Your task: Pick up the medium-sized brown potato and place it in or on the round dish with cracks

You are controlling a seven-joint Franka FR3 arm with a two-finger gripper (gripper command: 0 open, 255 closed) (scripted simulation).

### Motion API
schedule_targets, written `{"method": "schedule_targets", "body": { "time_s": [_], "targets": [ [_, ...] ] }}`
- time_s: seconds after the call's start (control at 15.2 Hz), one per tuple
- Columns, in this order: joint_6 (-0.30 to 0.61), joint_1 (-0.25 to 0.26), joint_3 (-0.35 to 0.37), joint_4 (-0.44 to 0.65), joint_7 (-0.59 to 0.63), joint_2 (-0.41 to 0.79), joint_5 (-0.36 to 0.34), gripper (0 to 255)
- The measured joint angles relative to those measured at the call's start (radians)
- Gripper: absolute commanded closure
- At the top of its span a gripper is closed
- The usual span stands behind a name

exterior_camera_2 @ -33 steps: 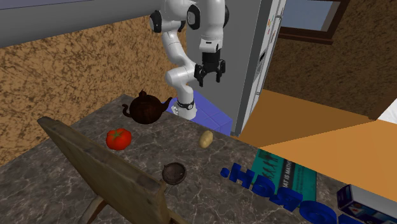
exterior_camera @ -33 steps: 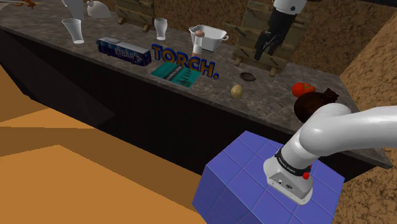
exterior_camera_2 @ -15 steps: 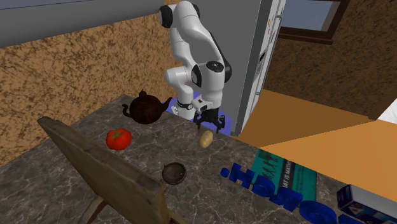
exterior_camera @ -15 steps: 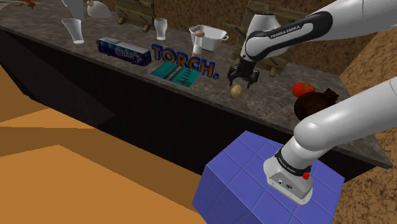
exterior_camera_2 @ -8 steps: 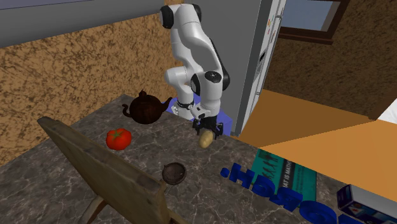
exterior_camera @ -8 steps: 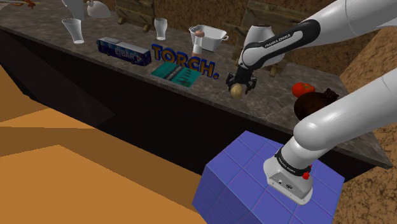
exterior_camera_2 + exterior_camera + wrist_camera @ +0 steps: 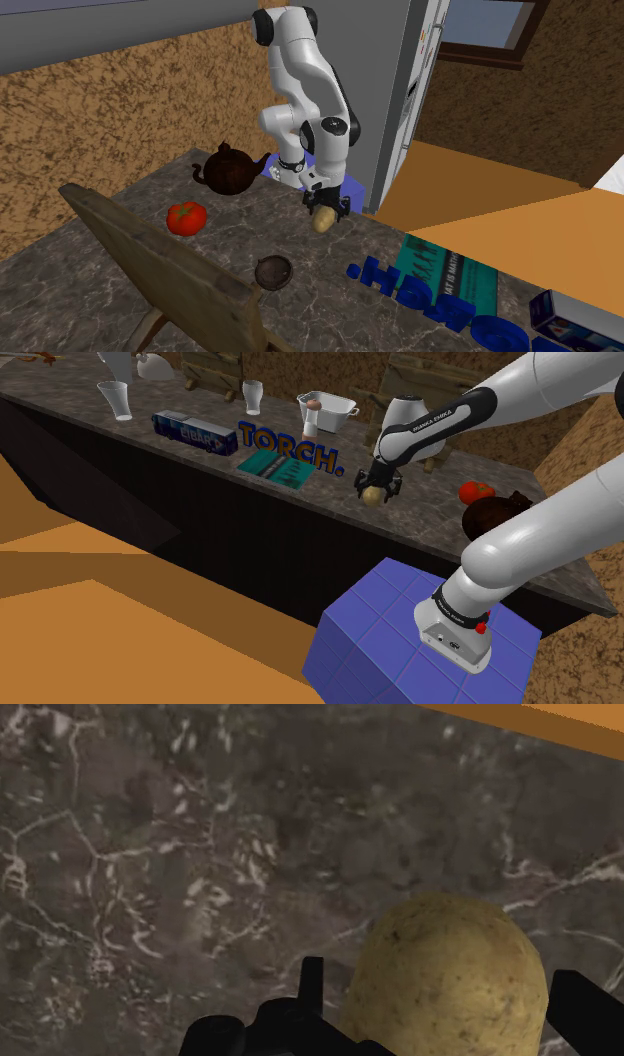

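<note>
My fingers [image 7: 312, 989] stand apart, one on each side of the potato [image 7: 445, 974], close to its skin but not clasping it. The potato lies on the counter [image 7: 150, 854] near its edge, and the dish [image 7: 273, 271] sits apart from it.

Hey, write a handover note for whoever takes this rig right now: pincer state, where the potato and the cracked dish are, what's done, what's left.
Pincer: open, lowered over the potato, one finger on each side, not clasping it.
Potato: resting on the dark marbled counter, near its edge.
Round dish: empty, on the same counter, apart from the potato and farther from the stand.
Done: approach and lineup over the potato.
Left: shut on the potato, lift it, carry it to the dish, release.
</note>
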Motion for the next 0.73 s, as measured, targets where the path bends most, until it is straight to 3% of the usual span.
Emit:
{"method": "schedule_targets", "body": {
  "time_s": [0.07,0.73],
  "targets": [
    [0.0,0.0,0.0,0.0,0.0,0.0,0.0,255],
    [0.0,0.0,0.0,0.0,0.0,0.0,0.0,255]
  ]
}}
